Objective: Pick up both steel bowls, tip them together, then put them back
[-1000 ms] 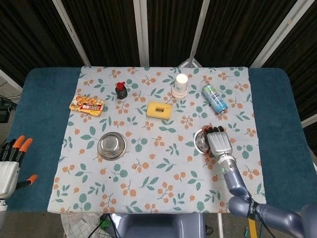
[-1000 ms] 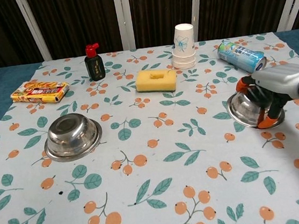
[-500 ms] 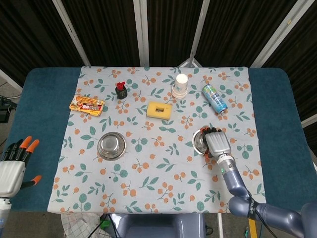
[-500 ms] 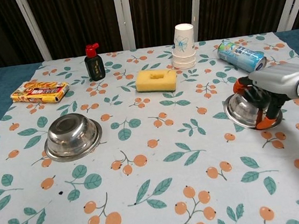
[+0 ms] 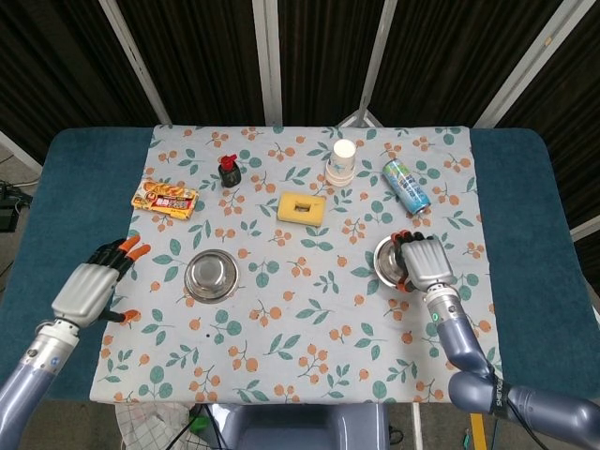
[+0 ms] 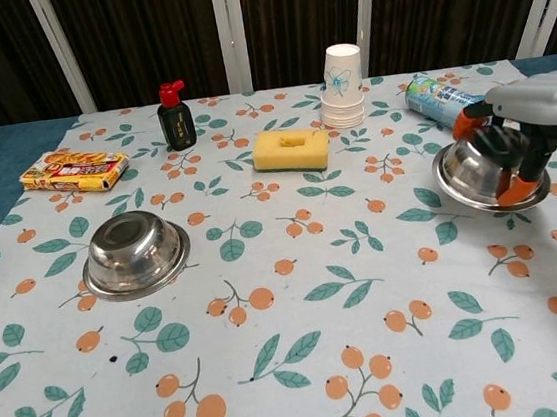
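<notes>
**Right bowl lifted; left robot hand moved in**

Since half a second ago: right shiny steel bowl (image 6: 489,172) raised off the floral-clothed counter (image 5: 309,309) and tilted, open side toward centre, gripped at its rim by the right robot hand (image 5: 427,262). Left robot hand (image 5: 91,286) swung in from the counter's edge to the cloth border, fingers spread, holding nothing; only an orange fingertip seen at the chest view's left margin.

Left shiny steel bowl (image 5: 211,276) flat on the cloth, unmoved, near the left robot hand but apart from it, on its inner side. Right bowl just below the blue-green drink can (image 5: 406,186).
</notes>
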Tool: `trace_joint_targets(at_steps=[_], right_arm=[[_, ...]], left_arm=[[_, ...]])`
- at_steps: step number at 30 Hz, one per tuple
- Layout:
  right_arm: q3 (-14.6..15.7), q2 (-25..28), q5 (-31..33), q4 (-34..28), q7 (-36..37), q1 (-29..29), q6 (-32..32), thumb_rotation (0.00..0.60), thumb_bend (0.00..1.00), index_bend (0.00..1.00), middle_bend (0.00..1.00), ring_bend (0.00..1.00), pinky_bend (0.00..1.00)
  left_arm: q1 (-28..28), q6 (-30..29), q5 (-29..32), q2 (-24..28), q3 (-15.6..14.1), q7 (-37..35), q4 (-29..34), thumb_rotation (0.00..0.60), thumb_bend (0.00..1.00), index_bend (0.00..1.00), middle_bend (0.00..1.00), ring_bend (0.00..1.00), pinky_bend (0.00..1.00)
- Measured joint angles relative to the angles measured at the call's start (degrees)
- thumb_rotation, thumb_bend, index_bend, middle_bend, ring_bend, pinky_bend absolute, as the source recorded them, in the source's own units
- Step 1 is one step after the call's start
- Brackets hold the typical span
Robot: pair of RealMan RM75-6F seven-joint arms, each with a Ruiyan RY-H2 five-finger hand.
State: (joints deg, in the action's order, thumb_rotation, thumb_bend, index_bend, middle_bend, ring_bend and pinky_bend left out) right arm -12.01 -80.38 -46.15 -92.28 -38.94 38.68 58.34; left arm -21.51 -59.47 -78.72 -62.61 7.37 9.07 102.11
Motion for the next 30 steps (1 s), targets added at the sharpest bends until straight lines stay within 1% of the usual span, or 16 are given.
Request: trace_joint_targets(at_steps=[3, 8, 12, 16, 20, 24, 27, 30], right_arm=[[-0.35, 2.06, 0.15, -2.55, -0.17, 0.02, 0.76, 0.600, 0.19, 0.39, 0.27, 0.44, 0.47], [-0.32, 5.77, -0.35, -6.69, -0.12, -0.43, 2.20, 0.600, 0.19, 0.39, 0.27, 0.44, 0.47], [-0.14, 8.31, -0.56, -8.95, -0.05, -0.82, 3.07, 0.600, 0.19, 0.39, 0.27, 0.44, 0.47], [-0.22, 10.22, 0.21, -10.03, -0.15, -0.85, 3.56, 0.600, 0.19, 0.39, 0.27, 0.44, 0.47], [-0.36, 11.63, 1.08, -10.57, -0.21, -0.61, 3.84, 0.600, 0.19, 0.39, 0.27, 0.44, 0.47], [-0.12, 12.40, 1.54, -10.47, 0.30, -0.53, 3.81, 0.600, 0.19, 0.39, 0.27, 0.44, 0.47], [0.25, 12.82, 1.65, -9.96, 0.86, -0.52, 3.66, 0.600, 0.19, 0.39, 0.27, 0.44, 0.47], [0.63, 13.15, 1.64, -9.39, 1.42, -0.46, 3.55, 0.600, 0.19, 0.39, 0.27, 0.44, 0.47]], left_arm=[[-3.79, 5.07, 5.21, -0.59, 1.90, 0.09, 0.23, 0.600, 0.05, 0.13, 0.00, 0.00, 0.10], [-9.54, 11.51, 14.23, -3.38, 3.71, 2.60, -1.82, 0.600, 0.04, 0.13, 0.00, 0.00, 0.10], [-14.50, 16.21, 22.48, -7.69, 4.47, 4.86, -5.72, 0.600, 0.04, 0.13, 0.00, 0.00, 0.10], [-19.47, 19.78, 28.80, -12.72, 4.24, 7.86, -10.70, 0.600, 0.04, 0.13, 0.00, 0.00, 0.10], [-23.20, 21.57, 33.40, -16.53, 3.23, 10.76, -14.09, 0.600, 0.04, 0.13, 0.00, 0.00, 0.10], [-26.33, 21.86, 37.34, -19.27, 1.62, 13.85, -15.53, 0.600, 0.04, 0.13, 0.01, 0.00, 0.10], [-27.92, 20.80, 39.74, -20.02, 0.32, 16.11, -15.41, 0.600, 0.04, 0.14, 0.03, 0.00, 0.10], [-29.14, 18.71, 42.03, -20.06, -0.77, 18.15, -14.35, 0.600, 0.04, 0.16, 0.04, 0.00, 0.13]])
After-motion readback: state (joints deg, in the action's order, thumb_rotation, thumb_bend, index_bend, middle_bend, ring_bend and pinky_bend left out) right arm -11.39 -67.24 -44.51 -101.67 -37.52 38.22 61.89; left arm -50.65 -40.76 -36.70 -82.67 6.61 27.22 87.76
